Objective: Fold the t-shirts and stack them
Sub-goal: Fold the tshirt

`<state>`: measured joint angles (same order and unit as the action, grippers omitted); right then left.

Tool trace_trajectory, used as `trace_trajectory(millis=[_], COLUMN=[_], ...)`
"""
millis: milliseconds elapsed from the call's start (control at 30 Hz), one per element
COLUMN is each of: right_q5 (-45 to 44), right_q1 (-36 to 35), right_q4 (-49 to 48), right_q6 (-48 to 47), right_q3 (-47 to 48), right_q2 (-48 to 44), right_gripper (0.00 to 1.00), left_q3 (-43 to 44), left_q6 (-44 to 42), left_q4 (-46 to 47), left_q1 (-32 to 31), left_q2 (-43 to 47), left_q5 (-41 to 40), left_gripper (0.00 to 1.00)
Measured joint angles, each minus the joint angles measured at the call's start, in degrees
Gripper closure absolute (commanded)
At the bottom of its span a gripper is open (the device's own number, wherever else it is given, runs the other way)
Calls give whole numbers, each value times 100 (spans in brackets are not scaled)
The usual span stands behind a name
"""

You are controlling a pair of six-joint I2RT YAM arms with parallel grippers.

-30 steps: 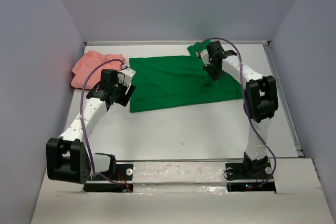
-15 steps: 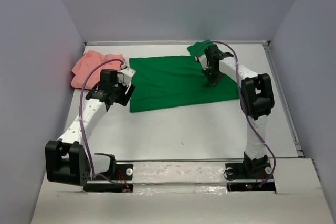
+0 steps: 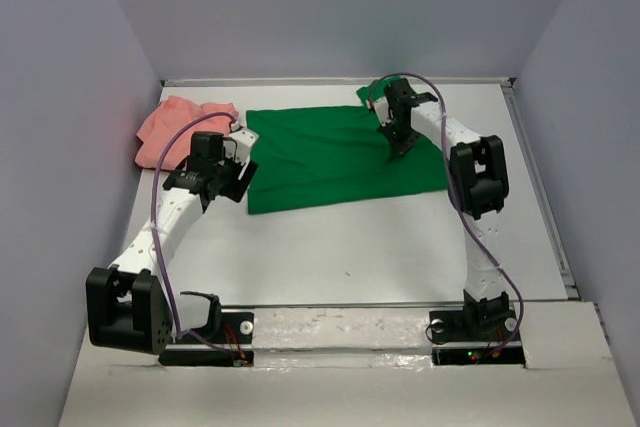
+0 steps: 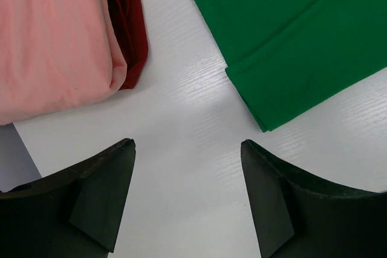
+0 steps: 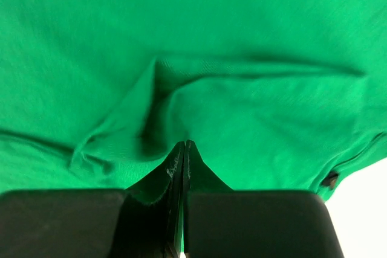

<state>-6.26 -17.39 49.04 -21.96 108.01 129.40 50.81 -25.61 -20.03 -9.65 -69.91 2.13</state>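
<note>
Far left of the counter (image 3: 350, 237): the salmon-pink t-shirt (image 3: 180, 125) lies bunched in the back corner, with dark red cloth (image 4: 130, 28) tucked beside its edge. Neither has shifted.
Left claw (image 4: 187, 144): spread wide and empty, hovering over bare counter between the pink heap and the near-left corner of the green one. It has kept that spot.
Green t-shirt (image 3: 330, 157): spread across the middle, but the right arm has covered more of its right edge over the last second, and a ridge puckers up there.
Right claw (image 5: 183, 146): clenched on a pinch of the green t-shirt near its right end, and drawn in toward the middle.
Meaning: I'd say the 1st fold is nearly done, near side laid over toward the back. Nothing is stacked yet.
</note>
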Motion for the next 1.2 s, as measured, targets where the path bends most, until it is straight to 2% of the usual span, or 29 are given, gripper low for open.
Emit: trace_trajectory(millis=[367,1200], right_q5=[293,358], right_q1=[-50,-352], right_q4=[361,608], right_q6=[90,52], right_q3=[1478,1665], right_q2=[717,1040], right_gripper=[100,100], left_q3=[0,0], left_q6=[0,0], left_q4=[0,0], left_q1=[0,0], left_q2=[0,2], left_q5=[-48,-70], left_gripper=[17,17])
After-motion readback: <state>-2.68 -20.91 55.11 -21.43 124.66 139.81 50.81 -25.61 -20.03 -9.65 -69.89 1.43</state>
